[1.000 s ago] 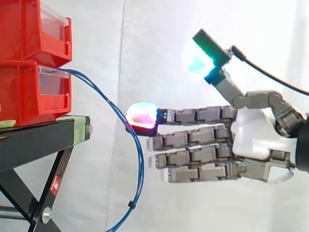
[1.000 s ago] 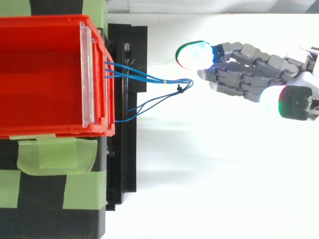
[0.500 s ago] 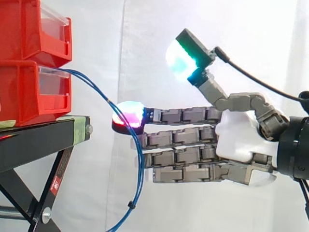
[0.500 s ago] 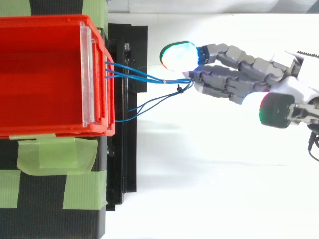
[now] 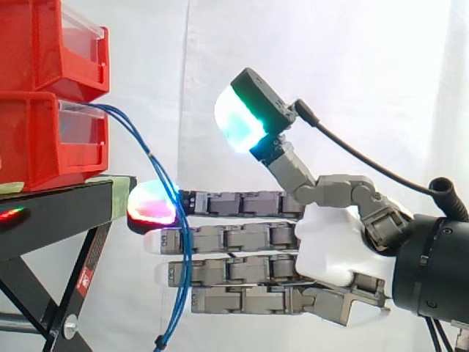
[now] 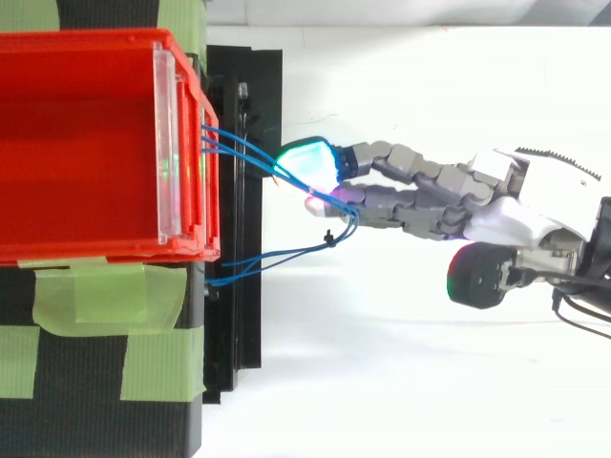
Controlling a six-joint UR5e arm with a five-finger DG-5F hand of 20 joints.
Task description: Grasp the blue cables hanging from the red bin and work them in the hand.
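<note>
Advancing toward 9 o'clock, the hand (image 5: 333,242) is pushing the blue cables (image 5: 152,156) closer to the red bin (image 5: 44,139). Its fingers (image 5: 234,238) are lying straight, released, clasping nothing.

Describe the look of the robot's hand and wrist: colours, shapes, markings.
The hand has a smooth white palm shell. Its fingers are chains of blocky grey metal segments. The fingertip pads glow: one red-magenta, the thumb's cyan-green under a dark cap. Behind the palm sits a black cylindrical wrist.
</note>
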